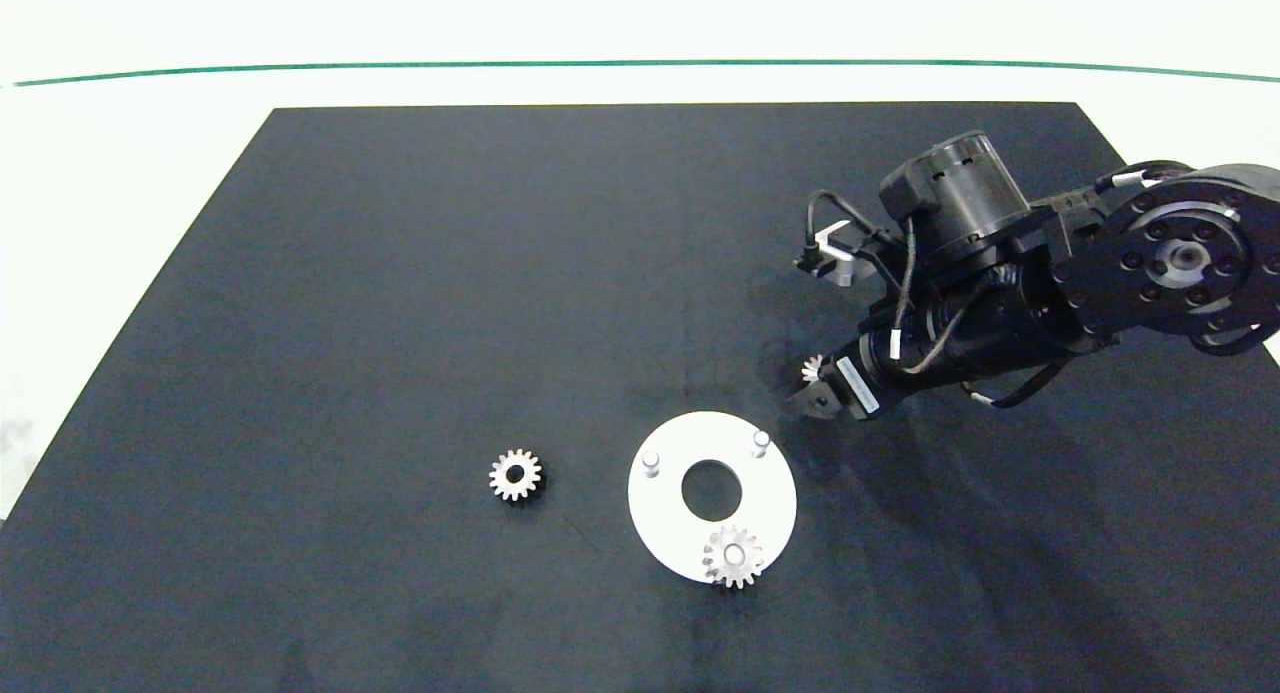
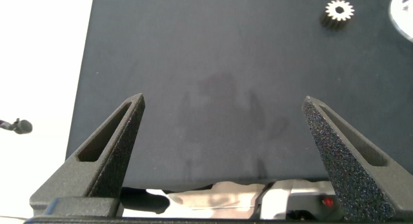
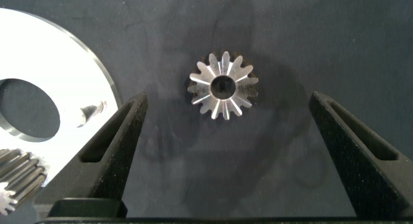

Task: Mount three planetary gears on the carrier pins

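The white disc (image 1: 665, 518) lies on the black mat with two bare carrier pins, one (image 1: 651, 462) to the left and one (image 1: 761, 441) at the far right. One planetary gear (image 1: 733, 556) sits on the near pin. A second gear (image 1: 515, 474) lies loose to the disc's left. The third gear (image 1: 812, 367) lies just beyond the disc, under my right gripper (image 1: 812, 385). In the right wrist view that gripper (image 3: 229, 100) is open and hovers over this gear (image 3: 223, 86), not touching it. My left gripper (image 2: 222, 100) is open and holds nothing, outside the head view.
The black mat (image 1: 400, 273) covers most of the white table. The right arm's body (image 1: 1000, 273) hangs over the mat's right side. The left wrist view shows the loose gear (image 2: 338, 12) far off and the mat's edge beside the fingers.
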Tool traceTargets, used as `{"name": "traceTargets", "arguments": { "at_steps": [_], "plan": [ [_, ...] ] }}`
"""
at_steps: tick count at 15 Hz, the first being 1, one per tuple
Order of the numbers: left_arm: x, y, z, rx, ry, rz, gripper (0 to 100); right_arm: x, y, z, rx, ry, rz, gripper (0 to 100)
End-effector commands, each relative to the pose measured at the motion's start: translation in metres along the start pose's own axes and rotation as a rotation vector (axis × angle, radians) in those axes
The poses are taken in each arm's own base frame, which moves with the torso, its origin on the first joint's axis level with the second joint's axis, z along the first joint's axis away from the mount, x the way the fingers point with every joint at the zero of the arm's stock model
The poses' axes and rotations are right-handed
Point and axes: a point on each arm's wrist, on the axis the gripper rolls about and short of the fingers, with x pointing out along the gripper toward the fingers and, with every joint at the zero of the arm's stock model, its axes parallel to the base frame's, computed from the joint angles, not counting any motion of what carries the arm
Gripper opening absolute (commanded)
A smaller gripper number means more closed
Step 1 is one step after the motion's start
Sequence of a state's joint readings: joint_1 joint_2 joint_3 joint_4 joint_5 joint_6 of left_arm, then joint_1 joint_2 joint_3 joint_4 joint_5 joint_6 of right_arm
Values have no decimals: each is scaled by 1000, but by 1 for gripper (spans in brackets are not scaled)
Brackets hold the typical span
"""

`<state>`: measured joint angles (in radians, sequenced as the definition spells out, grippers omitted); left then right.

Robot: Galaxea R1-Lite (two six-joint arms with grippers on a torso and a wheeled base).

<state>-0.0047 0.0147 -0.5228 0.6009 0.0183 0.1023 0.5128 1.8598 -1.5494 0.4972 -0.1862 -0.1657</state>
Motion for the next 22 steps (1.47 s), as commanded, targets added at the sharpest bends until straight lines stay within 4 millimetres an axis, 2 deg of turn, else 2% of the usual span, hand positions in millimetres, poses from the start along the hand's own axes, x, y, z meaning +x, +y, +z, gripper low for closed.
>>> {"name": "traceTargets", "arguments": {
  "at_steps": [1,10,13,22],
  "plan": [
    [1,0,-2,1,8,-5,100,7,-1,2,0,11,-3,95],
    [1,-1,-2,1,9,-13,100,16,-1,4,2,17,9,77],
    [1,-1,-2,1,8,-18,100,14,-2,8,5,1,8,71],
    [0,-1,-2,0,2,-17,100,16,-1,6,3,13,16,53]
  ]
}}
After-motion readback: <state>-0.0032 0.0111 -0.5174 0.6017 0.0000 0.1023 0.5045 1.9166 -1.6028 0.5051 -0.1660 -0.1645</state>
